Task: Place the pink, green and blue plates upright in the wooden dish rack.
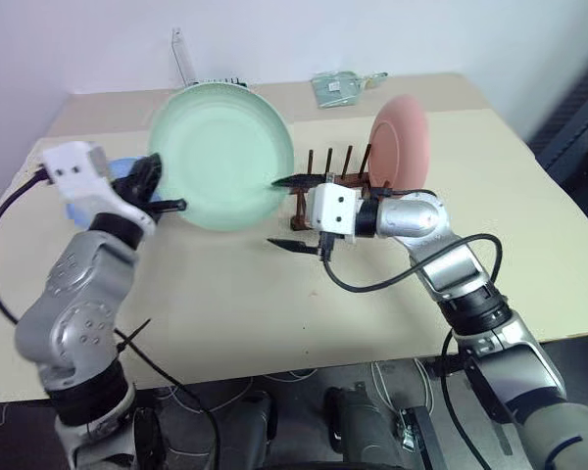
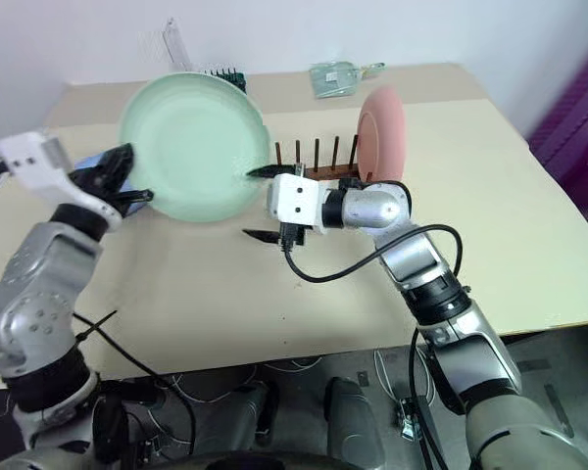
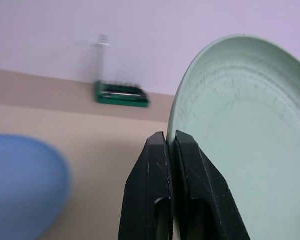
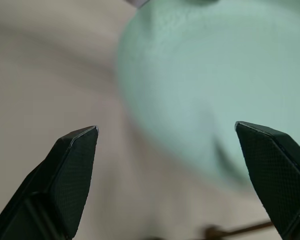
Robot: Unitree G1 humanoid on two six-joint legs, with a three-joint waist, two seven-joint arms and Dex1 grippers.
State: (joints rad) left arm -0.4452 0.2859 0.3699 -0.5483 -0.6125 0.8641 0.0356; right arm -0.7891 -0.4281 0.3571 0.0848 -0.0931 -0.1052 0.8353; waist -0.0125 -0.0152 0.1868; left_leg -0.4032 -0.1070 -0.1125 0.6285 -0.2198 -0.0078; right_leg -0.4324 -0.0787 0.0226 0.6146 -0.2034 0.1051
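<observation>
- We see the blue plate flat on the table at far left, behind the left arm.
- Our left gripper is clenched on the green plate, held upright in the air by its rim; such a thin pinch could slip.
- Our right gripper is spread wide, holding nothing, one finger at the plate's edge; a nudge could knock it loose.
- The wooden dish rack sits behind that gripper, which stands in the way.
- The pink plate already stands in the rack's right end.
- A green holder lies far behind.

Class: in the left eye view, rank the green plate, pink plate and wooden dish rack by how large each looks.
1. green plate, though it is lifted nearer the camera
2. pink plate
3. wooden dish rack, partly hidden by the right gripper
</observation>
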